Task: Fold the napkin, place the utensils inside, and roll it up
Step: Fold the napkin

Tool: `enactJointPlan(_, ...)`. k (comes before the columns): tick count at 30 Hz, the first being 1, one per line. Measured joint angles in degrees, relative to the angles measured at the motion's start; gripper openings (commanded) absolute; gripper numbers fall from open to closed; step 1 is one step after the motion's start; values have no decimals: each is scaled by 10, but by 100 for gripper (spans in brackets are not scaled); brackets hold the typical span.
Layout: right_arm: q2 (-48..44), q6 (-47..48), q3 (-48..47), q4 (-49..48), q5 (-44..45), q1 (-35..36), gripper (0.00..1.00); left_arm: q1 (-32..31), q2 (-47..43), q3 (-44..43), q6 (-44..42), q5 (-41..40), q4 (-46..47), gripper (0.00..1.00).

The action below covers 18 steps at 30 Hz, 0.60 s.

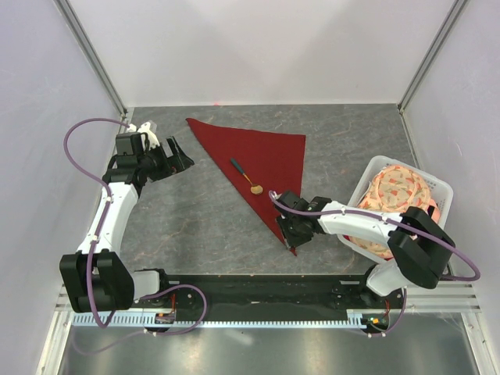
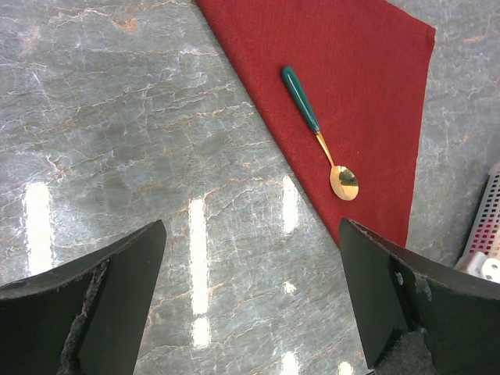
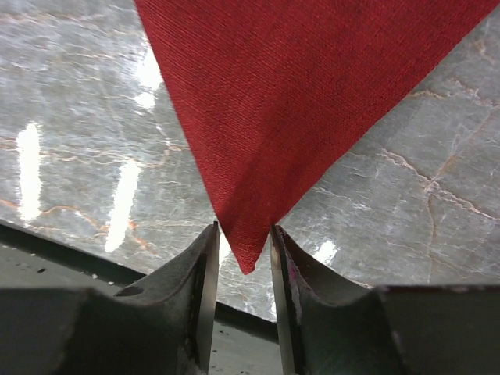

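Observation:
The dark red napkin (image 1: 262, 156) lies flat on the table, folded into a triangle. The spoon (image 1: 244, 177), green-handled with a gold bowl, rests on the cloth near its long folded edge. My right gripper (image 1: 295, 236) is at the napkin's near corner. In the right wrist view the cloth's tip (image 3: 248, 250) sits between the narrowly parted fingers of that gripper (image 3: 243, 228), and a gap shows on each side of it. My left gripper (image 1: 178, 155) hangs wide open over bare table to the left of the napkin (image 2: 351, 78). The spoon (image 2: 319, 133) lies ahead of its fingers (image 2: 251, 234).
A white perforated basket (image 1: 437, 186) holding a peach floral cloth (image 1: 398, 191) stands at the right, beside the right arm. Its edge (image 2: 488, 223) shows in the left wrist view. Enclosure walls close in the table on the left, back and right.

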<state>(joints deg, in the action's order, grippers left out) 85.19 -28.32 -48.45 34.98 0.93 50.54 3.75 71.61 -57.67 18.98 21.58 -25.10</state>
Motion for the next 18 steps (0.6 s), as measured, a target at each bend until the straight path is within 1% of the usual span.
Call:
enactJointPlan(7,20,-2,9,-12,5,0,34,0,0,0,0,0,0,98)
enactJointPlan(14,21,-5,12,-16,8,0,32,0,0,0,0,0,0,98)
enactJointPlan(16,21,-5,12,-16,9,0,33,0,0,0,0,1,0,98)
enactJointPlan(18,21,-7,13,-16,9,0,35,0,0,0,0,1,0,98)
